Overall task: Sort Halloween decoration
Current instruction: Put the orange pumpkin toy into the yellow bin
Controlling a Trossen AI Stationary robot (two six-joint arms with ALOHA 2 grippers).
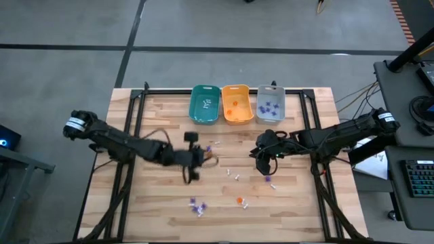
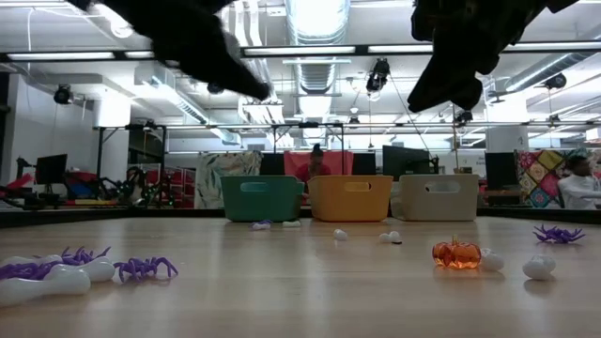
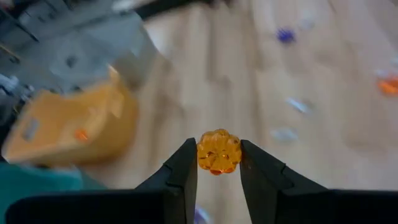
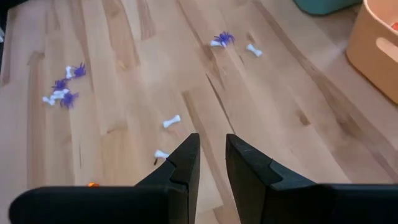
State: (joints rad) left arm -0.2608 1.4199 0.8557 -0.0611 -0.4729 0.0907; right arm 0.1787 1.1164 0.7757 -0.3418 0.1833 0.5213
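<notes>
Left gripper point(image 3: 217, 163) pinches a small orange pumpkin point(image 3: 219, 151) above mid-table; right gripper point(image 4: 212, 163) hangs empty, fingers slightly apart.
The pumpkin looks light, hard and slick; gripping across its ribbed sides seems safest, with other trinkets point(image 1: 197, 205) lying near the table's front edge.

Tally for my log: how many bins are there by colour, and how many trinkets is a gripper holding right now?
teal bin: 1
orange bin: 1
grey bin: 1
orange pumpkin held in the left gripper: 1
Total: 4
</notes>
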